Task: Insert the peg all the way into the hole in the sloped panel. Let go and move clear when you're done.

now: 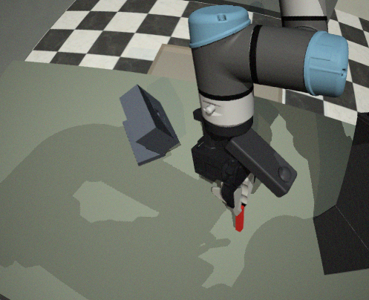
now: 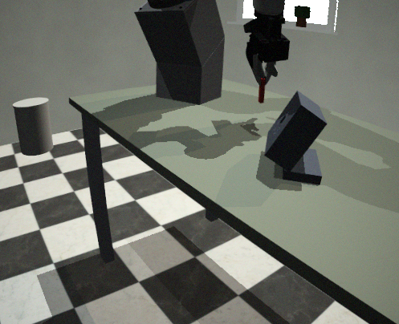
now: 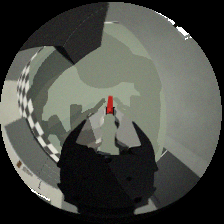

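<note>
My gripper (image 1: 237, 202) is shut on a red peg (image 1: 239, 220), which hangs down from the fingertips above the table. The gripper also shows in the exterior view (image 2: 262, 74) with the peg (image 2: 261, 90) below it, and in the wrist view (image 3: 111, 114) with the peg (image 3: 110, 104) pointing away. The dark blue-grey sloped panel (image 1: 149, 123) stands on the table to the left of the gripper, apart from it. Its hole (image 2: 283, 119) shows as a small dark spot on the tilted face. The panel is not in the wrist view.
The arm's dark base block (image 2: 185, 52) stands at the back of the green table (image 2: 264, 168). A dark box (image 1: 356, 193) is at the right edge in the top view. A grey cylinder (image 2: 33, 125) stands on the checkered floor, off the table.
</note>
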You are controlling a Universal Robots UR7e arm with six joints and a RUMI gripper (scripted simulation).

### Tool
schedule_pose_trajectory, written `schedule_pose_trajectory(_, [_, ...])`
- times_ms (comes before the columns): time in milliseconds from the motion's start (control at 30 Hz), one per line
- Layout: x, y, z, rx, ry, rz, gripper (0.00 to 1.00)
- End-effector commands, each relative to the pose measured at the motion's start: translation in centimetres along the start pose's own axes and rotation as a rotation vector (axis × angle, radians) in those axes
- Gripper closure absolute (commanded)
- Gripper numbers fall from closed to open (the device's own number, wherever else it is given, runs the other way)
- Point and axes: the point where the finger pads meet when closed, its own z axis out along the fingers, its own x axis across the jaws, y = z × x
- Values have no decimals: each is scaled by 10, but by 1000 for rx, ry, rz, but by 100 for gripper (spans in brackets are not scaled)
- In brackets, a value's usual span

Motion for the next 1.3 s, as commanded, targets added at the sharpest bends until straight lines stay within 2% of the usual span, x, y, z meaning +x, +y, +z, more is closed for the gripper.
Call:
schedule_pose_trajectory(0, [0,0,0,10,11,15,100])
schedule_pose_trajectory(1267, [-4,0,0,89,99,137,100])
